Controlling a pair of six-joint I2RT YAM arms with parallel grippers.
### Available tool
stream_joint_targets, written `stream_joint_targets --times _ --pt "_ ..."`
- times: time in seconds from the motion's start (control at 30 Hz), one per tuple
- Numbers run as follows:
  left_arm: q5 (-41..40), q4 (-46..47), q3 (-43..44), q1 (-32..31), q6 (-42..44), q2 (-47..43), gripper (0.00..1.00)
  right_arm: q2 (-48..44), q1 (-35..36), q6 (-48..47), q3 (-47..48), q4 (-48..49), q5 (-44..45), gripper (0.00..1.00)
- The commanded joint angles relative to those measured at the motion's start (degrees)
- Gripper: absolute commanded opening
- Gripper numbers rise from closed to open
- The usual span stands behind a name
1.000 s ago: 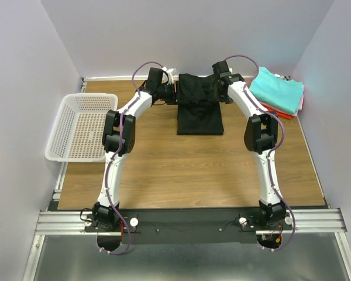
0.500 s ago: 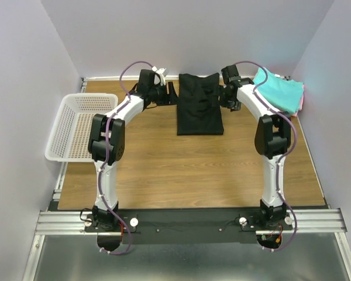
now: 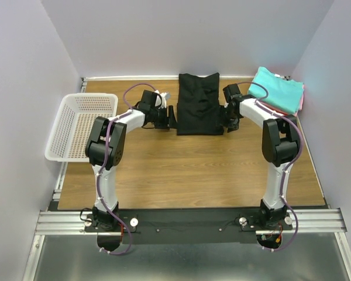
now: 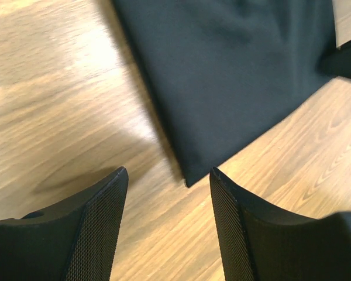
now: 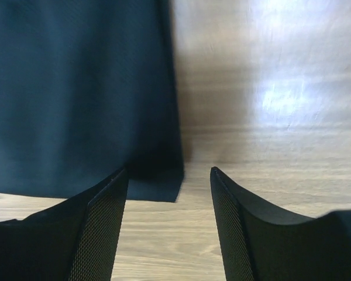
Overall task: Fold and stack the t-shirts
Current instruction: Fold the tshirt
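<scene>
Black tee (image 3: 200, 104) folded flat at far middle of table (image 3: 181, 170); both claws released.
Left gripper (image 4: 168, 175) and right gripper (image 5: 168, 172) hover at its near corners, jaws apart, nothing between them. Teal tee (image 3: 278, 88) tops the far-right stack.

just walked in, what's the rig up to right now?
Two arms are folding t-shirts. The black t-shirt lies folded flat at the far middle of the table. The left gripper and right gripper sit open, low beside its two near corners, and neither grips the cloth. A teal t-shirt tops a folded pile at the far right. The white basket stands on the left.
</scene>
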Motion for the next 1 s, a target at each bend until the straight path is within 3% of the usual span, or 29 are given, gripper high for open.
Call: stream_joint_targets --times 0.0,0.23,0.6,0.97 --pt "-0.31 1.46 -0.65 -0.81 0.91 -2.55 0.66 -2.24 -0.13 0.56 -3.18 2.89 -0.09 0.64" --pt "0.04 1.20 -0.21 -2.04 0.74 -1.32 0.64 -1.28 -0.13 1.08 -5.12 4.83 -0.44 0.60" --pt "-4.26 -4.52 1.72 -3.01 1.09 -0.27 0.61 -1.54 -0.13 1.43 -7.05 4.83 -2.19 0.45" --pt "-2.77 -5.40 4.62 -5.12 1.00 2.99 0.55 -1.71 -0.13 1.61 -8.54 4.92 -2.28 0.45"
